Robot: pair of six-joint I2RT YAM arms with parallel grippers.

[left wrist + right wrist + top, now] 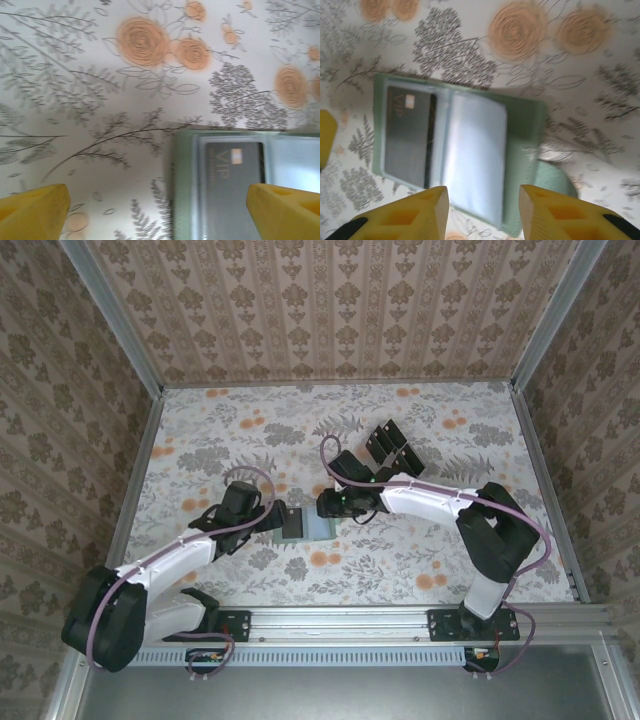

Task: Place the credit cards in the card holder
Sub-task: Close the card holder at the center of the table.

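The one legible word is "VIP", printed in pale letters on a dark grey credit card (232, 185) beside a small light chip. This card sits inside a see-through pocket of the card holder (520, 125), a soft sage-green wallet lying open and flat on the floral tablecloth (100, 75). Next to the card is a clear sleeve (475, 155), glossy and reflecting light.

The left gripper (160, 212) has its jaws spread wide and holds nothing. Its yellow foam-like fingertips (32, 210) are blocky. The holder's edge and the VIP card lie under the gap, towards the finger on the right of the left wrist view.

The right gripper (482, 215) also stands open, with a narrower gap and nothing clamped. The clear sleeve lies just ahead of and between its fingers, with the VIP card (407, 132) off beyond the finger on the left of its view.

From above, the holder (318, 528) lies between the two grippers. The other black credit cards (392, 445) lie fanned out, well beyond the right gripper's jaws.
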